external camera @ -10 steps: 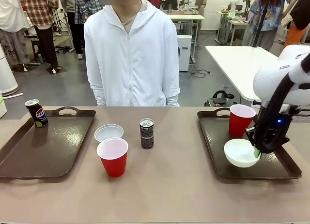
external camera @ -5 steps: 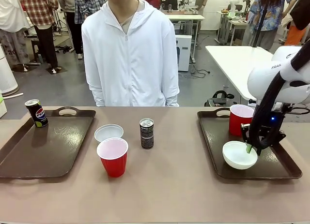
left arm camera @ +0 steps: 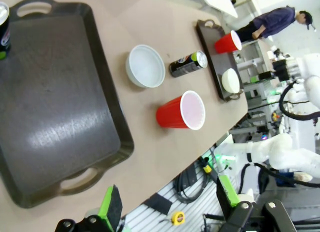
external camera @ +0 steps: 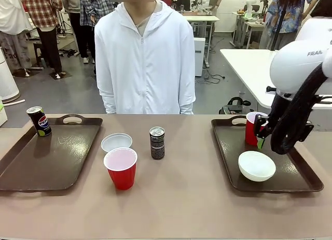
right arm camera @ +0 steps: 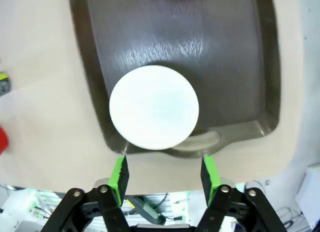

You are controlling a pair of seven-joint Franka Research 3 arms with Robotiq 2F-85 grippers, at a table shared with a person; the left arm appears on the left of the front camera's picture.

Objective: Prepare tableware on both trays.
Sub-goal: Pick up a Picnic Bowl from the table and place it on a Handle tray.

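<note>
On the right tray (external camera: 295,170) a white bowl (external camera: 256,165) lies near the front, and a red cup (external camera: 253,128) stands at the back. My right gripper (external camera: 263,141) hangs open above this tray, clear of the bowl. The right wrist view looks straight down on that bowl (right arm camera: 154,107), with the open right gripper (right arm camera: 164,173) holding nothing. The left tray (external camera: 52,162) carries a Pepsi can (external camera: 39,121) at its far corner. Between the trays stand a second bowl (external camera: 116,142), a red cup (external camera: 121,168) and a dark can (external camera: 157,142). My left gripper (left arm camera: 167,202) is open, high up off toward the table's near side.
A person in a white hooded jacket (external camera: 145,58) stands at the far side of the table, hands out of sight. The table's front strip (external camera: 166,214) is bare. Other tables and people are farther back.
My right gripper has let go of the white bowl and risen away from it. The bowl now rests on the right tray. The left side has not changed.
</note>
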